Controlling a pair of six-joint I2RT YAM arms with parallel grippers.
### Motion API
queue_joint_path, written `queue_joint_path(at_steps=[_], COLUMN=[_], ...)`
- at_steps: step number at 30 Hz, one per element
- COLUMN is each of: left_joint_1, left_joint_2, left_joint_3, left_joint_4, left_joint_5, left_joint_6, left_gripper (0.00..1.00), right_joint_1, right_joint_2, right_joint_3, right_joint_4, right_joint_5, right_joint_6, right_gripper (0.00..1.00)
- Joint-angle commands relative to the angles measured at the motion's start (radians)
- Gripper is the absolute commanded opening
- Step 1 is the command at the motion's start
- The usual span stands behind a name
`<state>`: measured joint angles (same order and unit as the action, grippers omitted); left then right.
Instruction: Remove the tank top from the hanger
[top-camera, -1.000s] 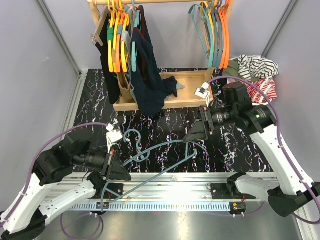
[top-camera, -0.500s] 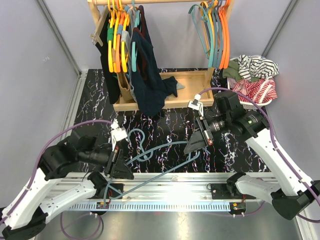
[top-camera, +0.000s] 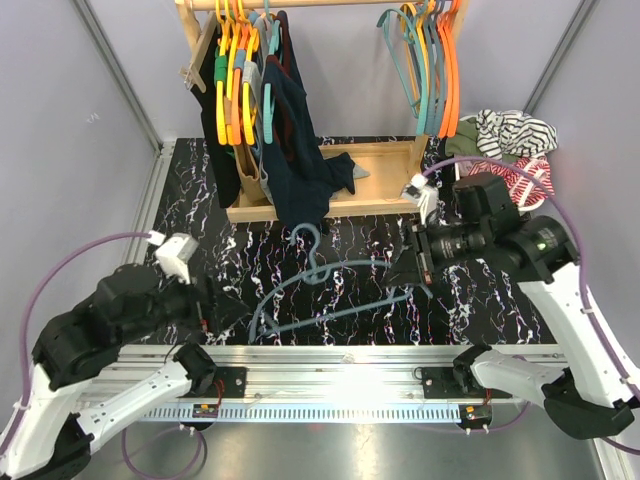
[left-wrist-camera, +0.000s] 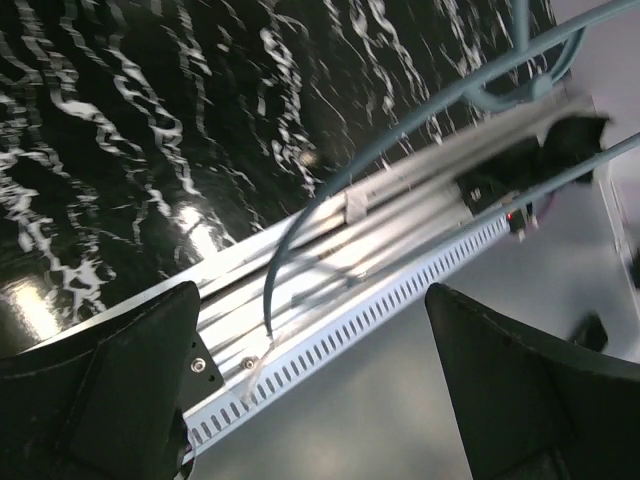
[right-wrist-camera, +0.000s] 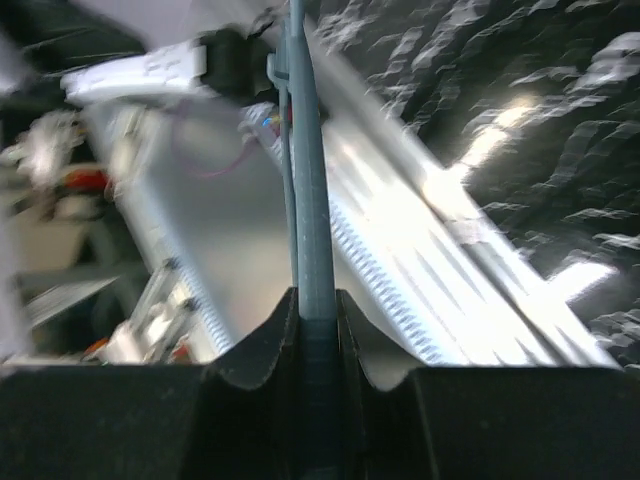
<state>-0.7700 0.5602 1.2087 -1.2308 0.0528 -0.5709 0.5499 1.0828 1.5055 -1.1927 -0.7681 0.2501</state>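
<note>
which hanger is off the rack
The bare grey-blue hanger, out over the black table, with the right gripper shut on one end. The other hangers all hang from the wooden rail.

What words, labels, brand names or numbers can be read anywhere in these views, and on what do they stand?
None can be read in any view.
The white box on the left arm: too small to show any marking.
The white box on the right arm: likewise too small.
The striped clothes: stripes only, no print visible.
The hanger and the rail in the wrist views: blurred, no lettering seen.
</note>
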Motion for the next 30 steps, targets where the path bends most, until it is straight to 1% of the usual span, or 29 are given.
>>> queue_joint_path(at_steps=[1,2,3,4,5,6,7,8,10,11,12,14,15,18,21,22,23,24,25,27,28,30], left_joint_1=[0.001,0.001,0.001,0.001,0.001,0.001,0.001,0.001,0.001,0.001,0.001,0.001,0.001,0.001,0.001,0.001,0.001,0.001,0.001,0.001,0.001,0.001], left_joint_2=[-0.071,-0.083,-0.097,-0.118,-0.128,-0.132,-0.138,-0.138,-0.131,-0.129,-0.126,-0.131,-0.132,-0.135,-0.134,-0.134,-0.132,-0.134,-0.137,-0.143,-0.148,-0.157], left_joint_3=[-0.017,-0.027,-0.050,-0.060,-0.072,-0.087,-0.093,-0.098,-0.107,-0.109,-0.109,-0.110,-0.110,-0.113,-0.115,-0.115,-0.113,-0.112,-0.109,-0.107,-0.107,-0.112], left_joint_4=[-0.016,-0.013,0.003,0.019,0.033,0.054,0.059,0.065,0.074,0.076,0.079,0.082,0.088,0.093,0.094,0.094,0.094,0.091,0.090,0.085,0.083,0.083], left_joint_5=[-0.240,-0.245,-0.239,-0.229,-0.219,-0.205,-0.200,-0.194,-0.176,-0.171,-0.166,-0.166,-0.166,-0.163,-0.162,-0.160,-0.160,-0.159,-0.159,-0.162,-0.165,-0.168], left_joint_6=[-0.101,-0.127,-0.138,-0.145,-0.156,-0.161,-0.165,-0.168,-0.169,-0.170,-0.172,-0.178,-0.181,-0.188,-0.192,-0.193,-0.195,-0.195,-0.198,-0.201,-0.204,-0.210], left_gripper=[0.99,0.99,0.99,0.99,0.99,0.99,0.99,0.99,0.99,0.99,0.99,0.99,0.99,0.99,0.99,0.99,0.99,0.99,0.99,0.99,0.99,0.99], right_joint_1=[0.005,0.005,0.007,0.005,0.005,0.005,0.007,0.005,0.005,0.005,0.005,0.005,0.005,0.004,0.005,0.005,0.007,0.005,0.005,0.004,0.005,0.005], right_joint_2=[0.006,0.014,0.015,0.011,-0.006,-0.017,-0.024,-0.030,-0.024,-0.006,0.006,0.057,0.074,0.156,0.235,0.259,0.317,0.344,0.383,0.411,0.416,0.411], right_joint_3=[0.178,0.214,0.266,0.281,0.288,0.286,0.279,0.272,0.240,0.231,0.220,0.222,0.226,0.263,0.304,0.332,0.366,0.430,0.453,0.493,0.489,0.448], right_joint_4=[-0.081,-0.058,-0.029,0.014,0.125,0.193,0.259,0.388,0.506,0.604,0.649,0.755,0.787,0.878,0.958,0.953,0.917,0.894,0.860,0.840,0.843,0.901], right_joint_5=[0.429,0.505,0.642,0.706,0.751,0.810,0.832,0.845,0.898,0.921,0.972,1.016,1.080,1.186,1.234,1.241,1.251,1.266,1.277,1.309,1.313,1.317], right_joint_6=[-0.043,-0.043,-0.044,-0.043,-0.048,-0.075,-0.086,-0.122,-0.152,-0.172,-0.178,-0.186,-0.181,-0.166,-0.176,-0.176,-0.169,-0.163,-0.157,-0.130,-0.123,-0.120], right_gripper=[0.00,0.00,0.00,0.00,0.00,0.00,0.00,0.00,0.00,0.00,0.00,0.00,0.00,0.00,0.00,0.00,0.00,0.00,0.00,0.00,0.00,0.00])
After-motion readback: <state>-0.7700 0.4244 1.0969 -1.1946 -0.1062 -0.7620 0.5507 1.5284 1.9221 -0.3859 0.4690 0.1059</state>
